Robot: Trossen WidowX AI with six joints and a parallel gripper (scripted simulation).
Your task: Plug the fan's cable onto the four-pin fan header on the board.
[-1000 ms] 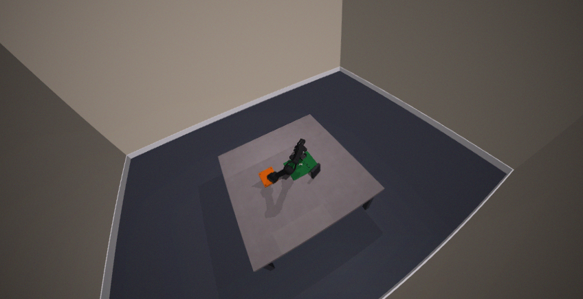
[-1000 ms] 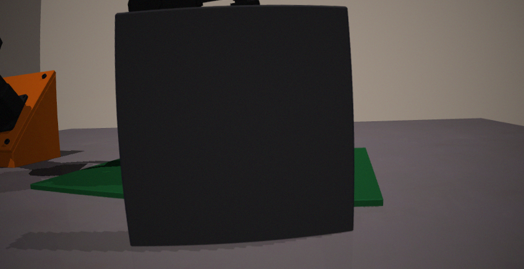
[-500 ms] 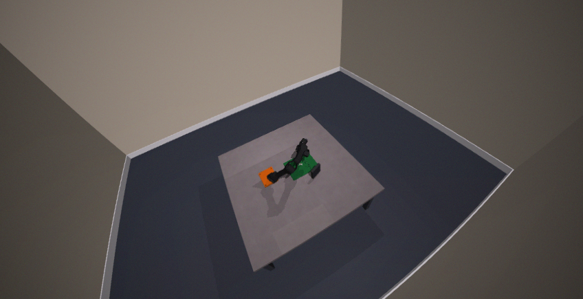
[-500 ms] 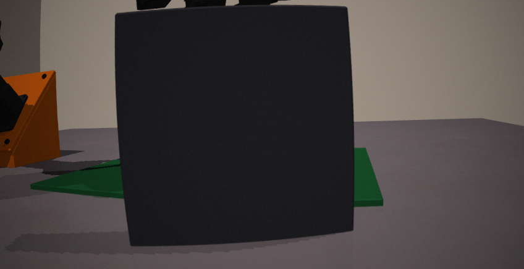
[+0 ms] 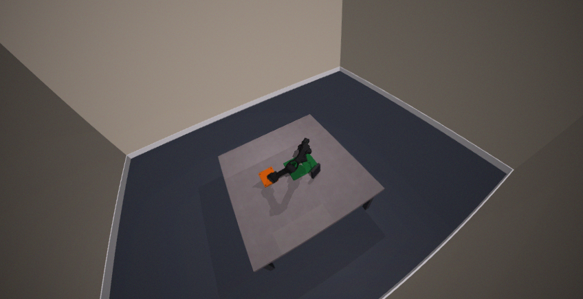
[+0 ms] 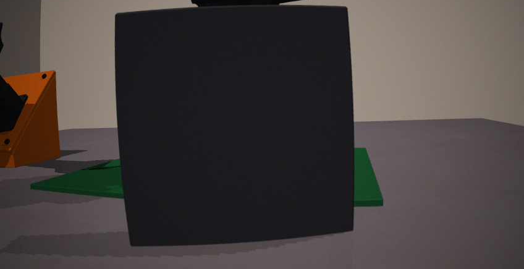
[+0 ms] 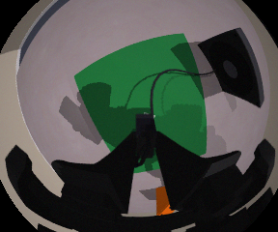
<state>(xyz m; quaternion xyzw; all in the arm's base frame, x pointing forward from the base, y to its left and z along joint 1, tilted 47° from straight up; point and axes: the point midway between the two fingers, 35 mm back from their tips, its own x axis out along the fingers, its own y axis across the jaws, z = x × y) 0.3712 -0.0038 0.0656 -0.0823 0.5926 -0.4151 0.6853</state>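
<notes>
My gripper [image 7: 145,135] is shut on the black fan plug [image 7: 144,125] above the green board [image 5: 300,172] [image 6: 368,187] [image 7: 139,58]. The plug's height above the board cannot be told exactly. The black cable [image 7: 168,72] arches from the plug to the square black fan [image 5: 315,170] [image 6: 235,126] [image 7: 230,69], which stands upright beside the board. A tiny pale patch shows at the plug's far edge in the wrist view; it may be the four-pin header, which is otherwise hidden. In the exterior view the fan hides the plug and fingertips.
The arm's orange base block [image 5: 263,176] [image 6: 42,122] [image 7: 162,195] stands on the grey table [image 5: 282,140] [image 6: 441,185], a short way from the board. The fan stands close to one board edge. The arm spans from the base over the board.
</notes>
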